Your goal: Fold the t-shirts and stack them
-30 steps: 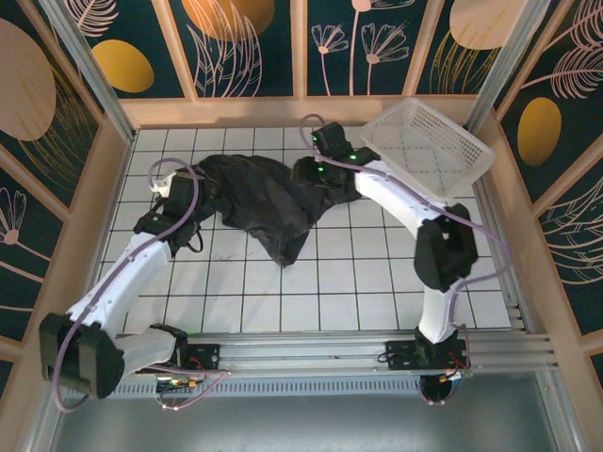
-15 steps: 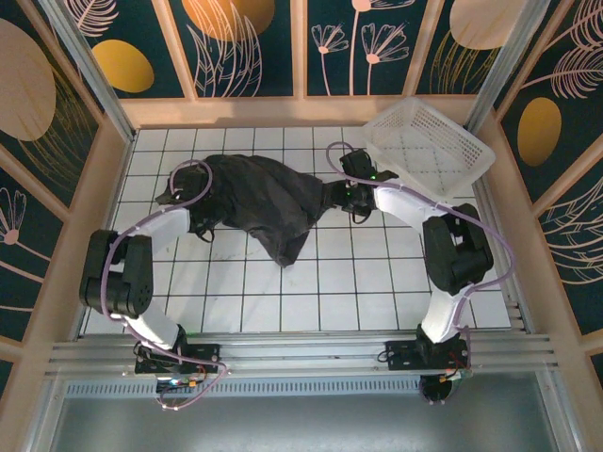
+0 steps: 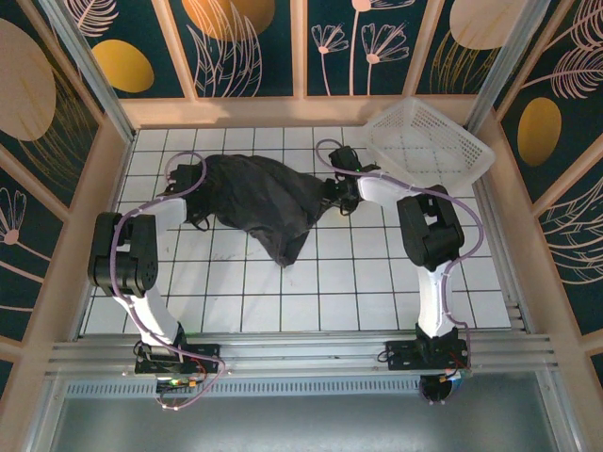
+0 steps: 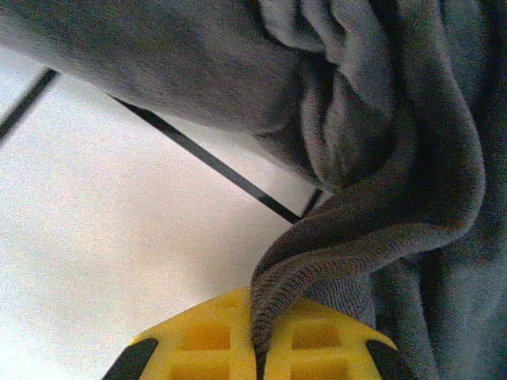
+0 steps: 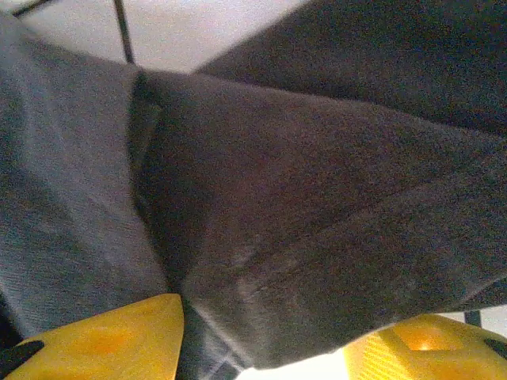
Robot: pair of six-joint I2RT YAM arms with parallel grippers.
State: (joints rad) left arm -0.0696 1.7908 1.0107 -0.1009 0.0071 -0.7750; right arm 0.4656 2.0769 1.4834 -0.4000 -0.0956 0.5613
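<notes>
"Black cotton, crumpled: where does the shirt (image 3: 259,198) lie?"

"On the far half of the white tiled table (image 3: 358,273), spread loosely between the two arms. One point of cloth trails toward the near edge. The cloth is rumpled and not folded flat."

"Who has hold of it?"

"The left gripper (image 3: 193,181) sits at the shirt's left edge. Seen from its wrist, the left gripper (image 4: 257,313) has its yellow fingers (image 4: 206,336) drawn together, with a stitched hem nipped in the seam between them. Grey folds hang above, and a dark grout line crosses the tile behind."

"And the other side?"

"The right gripper (image 3: 332,191) meets the shirt's right edge. From its own wrist, the right gripper (image 5: 265,336) has its jaws well apart, one yellow finger at each lower corner. A flat fold of dark cloth lies across the gap between them. I cannot tell if either finger presses on the fabric."

"Anything else on the table?"

"A white lattice basket (image 3: 471,151) in the far right corner, tilted, just beyond the right arm and apart from the shirt."
</notes>
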